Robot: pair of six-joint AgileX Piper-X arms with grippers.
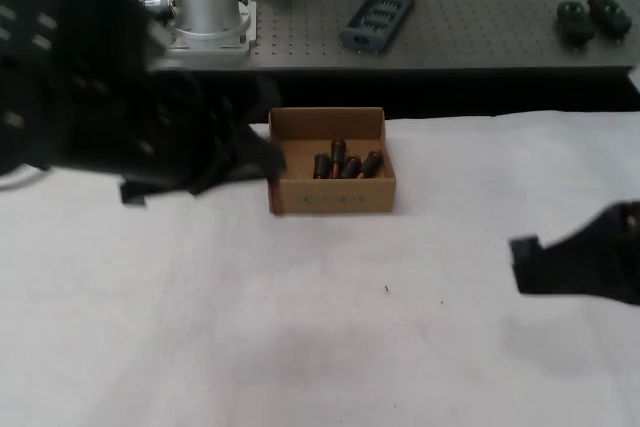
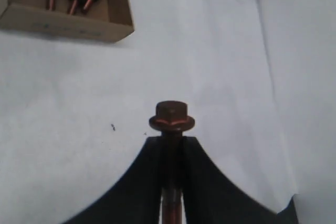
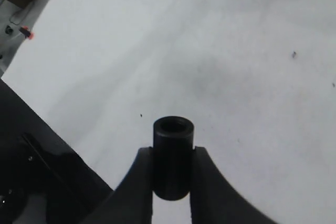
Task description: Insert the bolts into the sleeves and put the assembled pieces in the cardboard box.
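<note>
The left pincer [image 2: 171,145] is clenched on the shank of a copper-brown bolt [image 2: 171,116], whose flanged hex head stands proud of the fingertips. The right pincer [image 3: 173,156] grips a black sleeve [image 3: 173,132] by its sides, with the open bore exposed and unobstructed. The two parts are held apart and are not mated. The cardboard box [image 1: 330,197] stands upright on the white cloth [image 1: 300,347], close to the cloth's far edge. It already holds several assembled pieces [image 1: 345,162] lying side by side. Assessment: the task appears well advanced. Outstanding are the insertion of this bolt into this sleeve and the transfer of the pair to the box. Whether further loose parts wait elsewhere cannot be told. Room: broad flat cloth lies in front of the box, ample for bringing the arms together. Edges to note: the cloth's border [image 2: 268,77] runs beside the left pincer. A dark area [image 3: 31,145] beyond the cloth lies near the right pincer. The box walls call for an approach from above.
</note>
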